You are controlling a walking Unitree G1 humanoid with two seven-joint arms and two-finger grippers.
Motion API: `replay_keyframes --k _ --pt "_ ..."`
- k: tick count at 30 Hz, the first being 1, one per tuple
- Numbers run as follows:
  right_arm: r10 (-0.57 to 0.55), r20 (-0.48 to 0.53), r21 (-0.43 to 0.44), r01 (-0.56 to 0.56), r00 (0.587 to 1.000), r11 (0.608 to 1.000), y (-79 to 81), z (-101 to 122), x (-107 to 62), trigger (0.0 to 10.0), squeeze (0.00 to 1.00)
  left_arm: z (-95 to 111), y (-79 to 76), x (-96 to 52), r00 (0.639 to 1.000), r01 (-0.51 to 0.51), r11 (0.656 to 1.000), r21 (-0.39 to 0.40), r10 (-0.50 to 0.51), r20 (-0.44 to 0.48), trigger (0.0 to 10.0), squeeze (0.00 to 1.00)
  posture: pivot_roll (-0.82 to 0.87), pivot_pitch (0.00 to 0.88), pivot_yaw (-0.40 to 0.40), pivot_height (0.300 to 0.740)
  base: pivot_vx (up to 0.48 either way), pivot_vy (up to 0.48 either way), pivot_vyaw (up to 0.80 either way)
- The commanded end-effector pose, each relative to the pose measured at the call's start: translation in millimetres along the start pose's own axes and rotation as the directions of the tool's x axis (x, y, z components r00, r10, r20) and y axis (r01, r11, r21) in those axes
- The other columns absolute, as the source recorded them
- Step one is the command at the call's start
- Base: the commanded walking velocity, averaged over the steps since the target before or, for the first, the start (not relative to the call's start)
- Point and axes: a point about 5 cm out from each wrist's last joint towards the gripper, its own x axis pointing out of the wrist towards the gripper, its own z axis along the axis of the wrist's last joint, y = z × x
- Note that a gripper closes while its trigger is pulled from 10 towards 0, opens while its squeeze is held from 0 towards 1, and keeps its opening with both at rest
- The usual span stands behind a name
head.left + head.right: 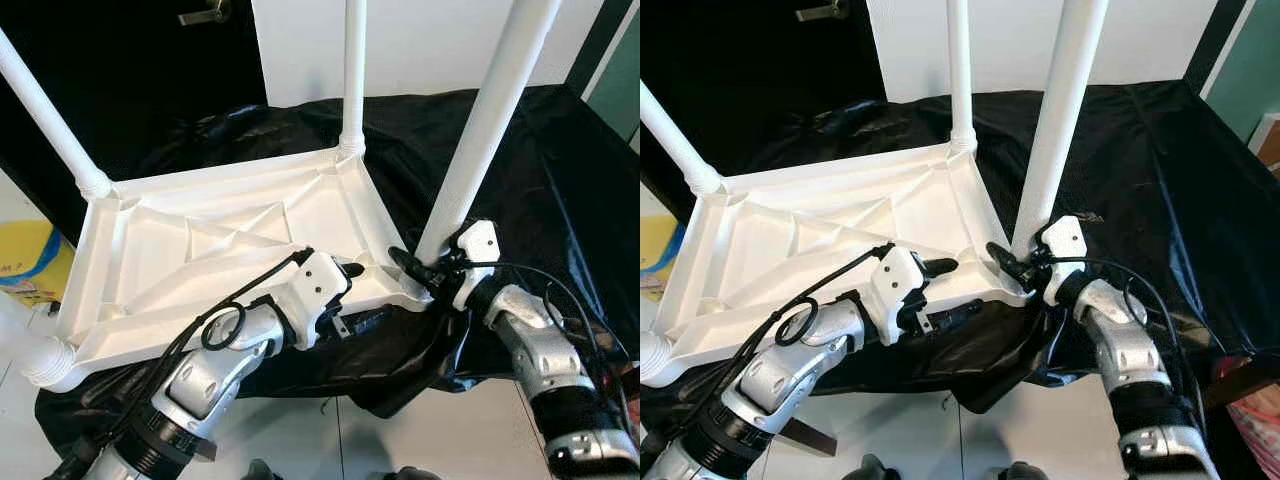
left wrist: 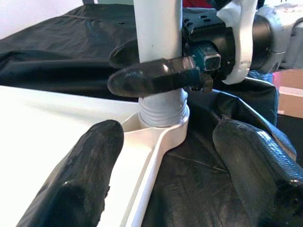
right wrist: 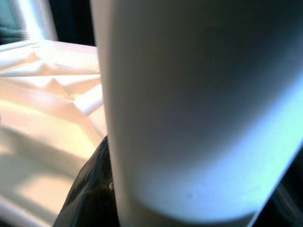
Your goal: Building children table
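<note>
White plastic tabletop point(image 1: 215, 255) lies upside down on black plastic sheet point(image 1: 540, 170). My right gripper point(image 1: 420, 268) pinches white tubular leg point(image 1: 480, 130) near base, keeping it upright in corner socket point(image 2: 163, 125). My left gripper point(image 2: 165, 165) open, straddling corner to brace it.

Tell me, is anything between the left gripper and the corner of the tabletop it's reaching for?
Nothing visible. The left gripper is open, its fingers straddling the tabletop corner, with no object in the gap. Just beyond, the right gripper is clamped on the table leg above its threaded base.
</note>
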Motion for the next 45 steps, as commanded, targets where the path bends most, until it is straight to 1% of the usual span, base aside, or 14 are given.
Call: replay_keyframes --k 1,10,12,14,15,16,17,21,31,32,33,34,43,45 --pt "-0.106 -0.099 0.009 0.107 0.99 0.994 0.1 -17 -9.4 10.0 0.0 -1 -1.6 -2.1 0.997 0.074 0.997 0.006 -0.074 -0.002 10.0 0.0 -0.08 0.097 0.016 0.74 0.0 0.0 0.0" --pt "-0.286 -0.071 0.118 0.293 0.955 0.949 26.9 -12 -9.4 10.0 0.0 0 0.0 -1.3 0.998 0.061 0.998 0.002 -0.061 0.003 10.0 0.0 -0.08 0.098 0.017 0.74 0.0 0.0 0.0" --pt "-0.426 -0.089 0.128 0.435 0.9 0.891 33.3 -12 -10.1 10.0 0.0 1 0.8 -0.7 0.998 0.056 0.998 0.0 -0.056 0.007 10.0 0.0 -0.08 0.101 0.025 0.74 0.0 0.0 0.0" --pt "-0.426 -0.089 0.128 0.435 0.9 0.891 33.3 -12 -10.1 10.0 0.0 1 0.8 -0.7 0.998 0.056 0.998 0.0 -0.056 0.007 10.0 0.0 -0.08 0.101 0.025 0.74 0.0 0.0 0.0" --pt "-0.509 -0.113 0.122 0.52 0.853 0.845 35.3 -13 -11.8 10.0 0.0 2 0.9 0.0 0.998 0.056 0.998 -0.002 -0.056 0.01 10.0 0.0 -0.08 0.099 0.025 0.74 0.0 0.0 0.0" --pt "-0.509 -0.113 0.122 0.52 0.853 0.845 35.3 -13 -11.8 10.0 0.0 2 0.9 0.0 0.998 0.056 0.998 -0.002 -0.056 0.01 10.0 0.0 -0.08 0.099 0.025 0.74 0.0 0.0 0.0" --pt "-0.563 -0.139 0.119 0.578 0.815 0.807 37.4 -14 -13.0 10.0 0.0 2 1.0 0.5 0.998 0.058 0.998 -0.005 -0.058 0.013 10.0 0.0 -0.08 0.099 0.026 0.74 0.0 0.0 0.0" --pt "-0.603 -0.147 0.112 0.619 0.784 0.777 39.0 -12 -14.3 10.0 0.0 3 1.9 1.6 0.998 0.063 0.998 -0.008 -0.063 0.019 10.0 0.0 -0.08 0.093 0.034 0.74 0.0 0.0 0.0" --pt "-0.614 -0.124 0.099 0.625 0.78 0.774 43.3 -5 -12.9 10.0 0.0 6 4.6 2.3 0.997 0.071 0.997 0.001 -0.071 0.022 10.0 0.0 -0.07 0.078 0.042 0.74 0.0 0.0 0.0" --pt "-0.615 -0.122 0.095 0.626 0.779 0.774 42.7 -4 -13.1 10.0 0.39 6 4.1 2.3 0.997 0.072 0.997 0.003 -0.072 0.022 10.0 0.0 -0.07 0.075 0.036 0.74 0.0 0.0 0.0" --pt "-0.615 -0.122 0.095 0.626 0.779 0.774 42.7 -4 -13.1 10.0 0.39 6 4.1 2.3 0.997 0.072 0.997 0.003 -0.072 0.022 10.0 0.0 -0.07 0.075 0.036 0.74 0.0 0.0 0.0" --pt "-0.615 -0.119 0.093 0.626 0.779 0.775 41.9 -3 -13.1 10.0 1.0 6 3.6 2.2 0.997 0.072 0.997 0.004 -0.072 0.023 10.0 0.0 -0.07 0.073 0.03 0.74 0.0 0.0 0.0" --pt "-0.583 -0.064 0.072 0.587 0.81 0.806 34.9 6 -12.1 10.0 1.0 6 3.2 2.5 0.998 0.063 0.998 0.007 -0.063 0.025 10.0 0.0 -0.06 0.062 0.014 0.74 0.0 0.0 0.0" --pt "-0.547 -0.047 0.073 0.549 0.836 0.833 30.5 8 -13.3 10.0 1.0 7 3.0 2.7 0.998 0.059 0.998 0.006 -0.059 0.028 10.0 0.0 -0.06 0.06 0.01 0.74 0.0 0.0 0.0"
